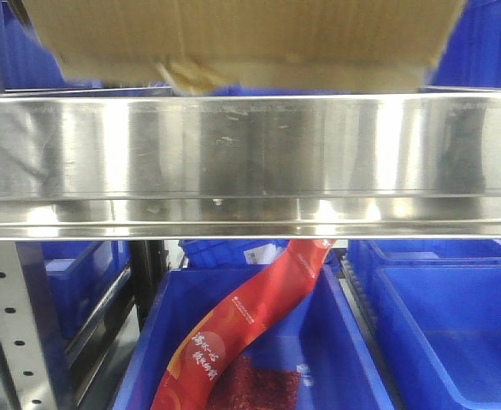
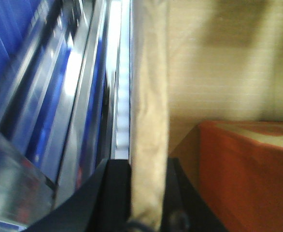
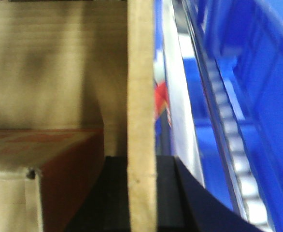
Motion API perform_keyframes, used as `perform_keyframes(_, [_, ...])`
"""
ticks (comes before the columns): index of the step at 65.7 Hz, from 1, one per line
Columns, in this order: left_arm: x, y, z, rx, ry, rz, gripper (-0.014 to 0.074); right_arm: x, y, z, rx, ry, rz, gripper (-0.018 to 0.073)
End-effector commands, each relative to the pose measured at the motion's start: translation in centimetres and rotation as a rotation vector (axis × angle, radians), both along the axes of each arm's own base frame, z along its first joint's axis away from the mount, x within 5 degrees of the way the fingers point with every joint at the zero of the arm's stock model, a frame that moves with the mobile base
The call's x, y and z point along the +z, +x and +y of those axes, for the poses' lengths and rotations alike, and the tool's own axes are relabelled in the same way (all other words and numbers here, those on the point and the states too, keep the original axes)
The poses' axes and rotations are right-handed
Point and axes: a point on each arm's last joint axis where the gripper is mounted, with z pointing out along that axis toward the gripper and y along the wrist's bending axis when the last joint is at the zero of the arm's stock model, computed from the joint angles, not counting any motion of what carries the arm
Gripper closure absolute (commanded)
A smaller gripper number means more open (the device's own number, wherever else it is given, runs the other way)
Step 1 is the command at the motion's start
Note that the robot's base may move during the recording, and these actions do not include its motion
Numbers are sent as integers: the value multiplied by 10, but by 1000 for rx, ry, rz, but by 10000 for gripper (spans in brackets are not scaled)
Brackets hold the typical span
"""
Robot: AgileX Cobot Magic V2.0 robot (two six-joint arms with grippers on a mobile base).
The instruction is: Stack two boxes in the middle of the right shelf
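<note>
A brown cardboard box (image 1: 233, 34) hangs just above the shiny steel shelf's front rail (image 1: 250, 162), and its bottom edge is blurred. In the left wrist view, my left gripper (image 2: 148, 166) is shut on the box's upright wall (image 2: 148, 96), one black finger on each side. My right gripper (image 3: 141, 162) pinches the opposite wall (image 3: 141, 72) the same way. Inside the box lies an orange-brown boxy thing (image 2: 247, 169) (image 3: 45, 154). Neither gripper shows in the front view.
Blue plastic bins (image 1: 456, 333) sit on the level below the rail, and one holds a long red packet (image 1: 250, 316). A perforated steel upright (image 1: 15, 333) stands at the lower left. More blue bins (image 3: 257, 96) lie beside and behind the box.
</note>
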Motion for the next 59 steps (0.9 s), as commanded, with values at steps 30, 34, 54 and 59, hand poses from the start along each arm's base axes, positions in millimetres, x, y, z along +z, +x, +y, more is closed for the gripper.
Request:
perform_keyframes(30, [-7,8,-5,-4,3,15,197,-5,7,-1,-19,-15,15,137])
perform_keyframes(34, [-6,8,-5,-7,0,6,196,-3,6,-2,-19,-13,10,136])
perform_keyframes(54, [7,-3,0,-12,-25,-30,360,17,-15,-8,13,-13,-42,453])
perform_keyframes(59, [7,-3,0,-13,-26,-29,503,18,-17,-7,39,-13,-39,654])
